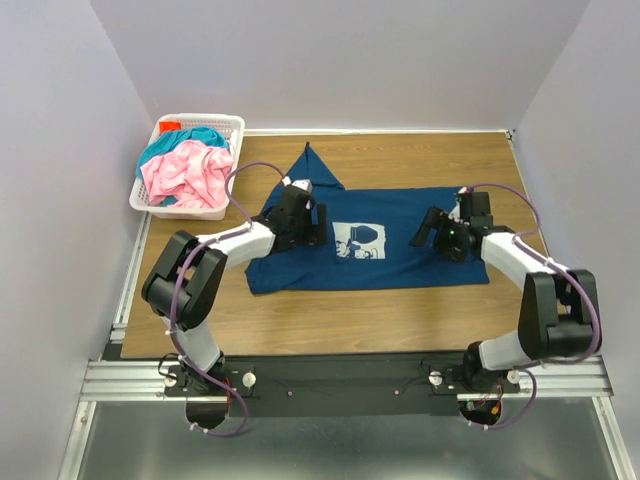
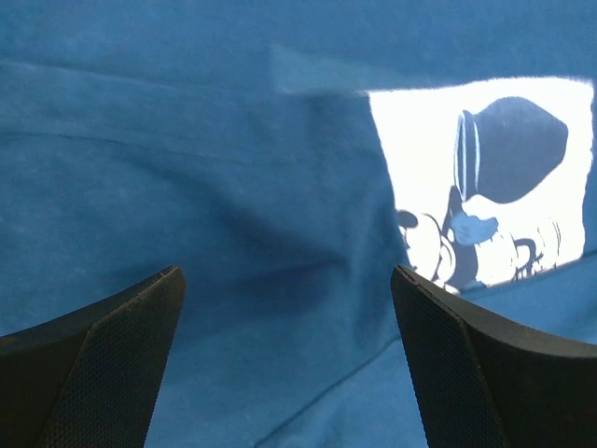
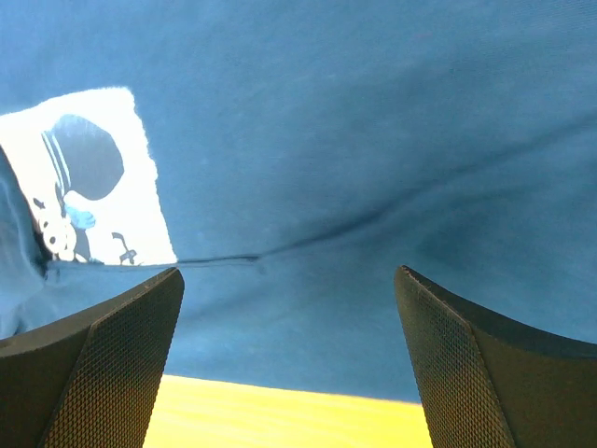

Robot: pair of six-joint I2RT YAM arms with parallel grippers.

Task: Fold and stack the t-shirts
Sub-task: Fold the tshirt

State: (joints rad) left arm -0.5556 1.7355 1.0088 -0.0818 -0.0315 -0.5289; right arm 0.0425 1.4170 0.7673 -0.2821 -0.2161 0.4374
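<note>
Four shirts are showing: one blue shirt, one pink shirt, seemingly one teal shirt and one orange-red shirt; one basket is sitting at ten o'clock.

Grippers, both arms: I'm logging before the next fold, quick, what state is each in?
Left gripper: open, holding nothing, above the dark blue t-shirt.
Right gripper: open, holding nothing.

White lattice basket at 10 o'clock corner of wooden table. Tabletop brown, wood-grained. Pale grey walls at 9, 12, 3 o'clock. Silver metal rail along 6 o'clock edge.
</note>
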